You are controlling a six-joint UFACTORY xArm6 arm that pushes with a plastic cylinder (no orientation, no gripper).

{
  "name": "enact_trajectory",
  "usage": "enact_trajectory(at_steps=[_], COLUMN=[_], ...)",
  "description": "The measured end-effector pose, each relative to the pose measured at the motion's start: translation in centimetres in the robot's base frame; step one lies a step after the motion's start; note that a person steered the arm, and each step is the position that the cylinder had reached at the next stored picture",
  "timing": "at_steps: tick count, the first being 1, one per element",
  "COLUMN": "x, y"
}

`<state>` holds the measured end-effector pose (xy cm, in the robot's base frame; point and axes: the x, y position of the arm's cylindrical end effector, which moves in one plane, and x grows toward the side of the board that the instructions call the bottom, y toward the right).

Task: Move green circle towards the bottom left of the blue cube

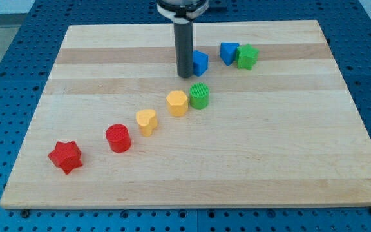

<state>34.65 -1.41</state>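
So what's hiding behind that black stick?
The blue cube sits just behind my tip, poking out on the view's right. The rod covers the cube's left part, so that side cannot be seen.

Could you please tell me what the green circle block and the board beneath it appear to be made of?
The green ridged circular block looks like matte plastic, possibly 3D-printed: fine parallel ridges run across its top. The pale wooden board seems to be glued timber strips with a smooth satin finish: long grain bands of differing tone show.
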Motion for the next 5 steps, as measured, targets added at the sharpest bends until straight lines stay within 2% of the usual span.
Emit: enact_trajectory(at_steps=[4,5], x=[-1.1,2.6], y=[0.4,-1.7])
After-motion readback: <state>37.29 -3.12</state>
